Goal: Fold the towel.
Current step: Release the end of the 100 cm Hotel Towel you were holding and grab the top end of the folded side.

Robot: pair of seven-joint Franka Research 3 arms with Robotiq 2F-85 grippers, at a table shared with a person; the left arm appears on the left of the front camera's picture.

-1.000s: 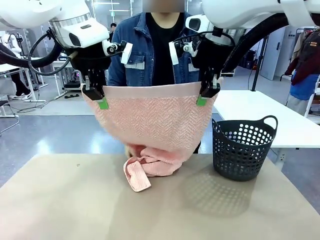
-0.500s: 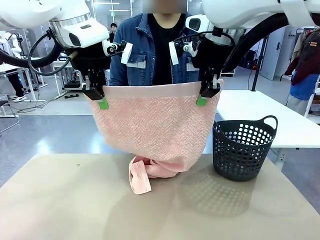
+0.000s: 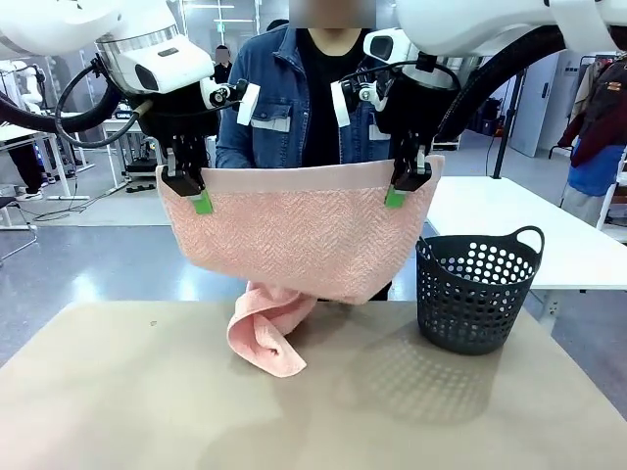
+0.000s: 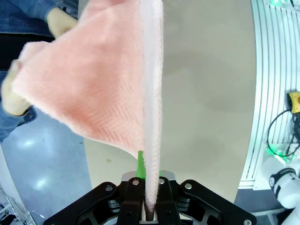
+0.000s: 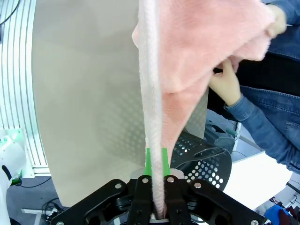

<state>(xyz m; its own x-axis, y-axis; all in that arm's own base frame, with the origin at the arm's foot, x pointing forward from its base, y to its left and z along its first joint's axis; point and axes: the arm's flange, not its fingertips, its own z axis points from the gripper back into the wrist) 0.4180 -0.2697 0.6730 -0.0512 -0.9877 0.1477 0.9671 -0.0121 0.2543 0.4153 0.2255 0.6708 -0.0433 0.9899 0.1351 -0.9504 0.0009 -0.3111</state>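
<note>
Towel (image 3: pixel 294 230) spans between both sets of jaws, top hem stretched flat from one to the other. The body hangs below them, and one rolled tail droops to the table (image 3: pixel 118 392) under the left jaws. Person (image 3: pixel 294 108) stands just behind the jaws. Dark basket (image 3: pixel 475 289) sits below and outside the right jaws, apart from the cloth. Left gripper (image 3: pixel 186 186) is clamped on one top corner and right gripper (image 3: pixel 407 181) on the other, green pads pinching the hem. Step looks like straightening the towel: crumpled lower part being drawn down below the held hem. Next move likely calls for a taut, level hem while edges get matched, then lowering to the table. Wrist views add the person's hands (image 4: pixel 11 98) gripping the far lower cloth beyond the fingertips, which the cloth hides in the front view. The front view adds the tail reaching the table.
</note>
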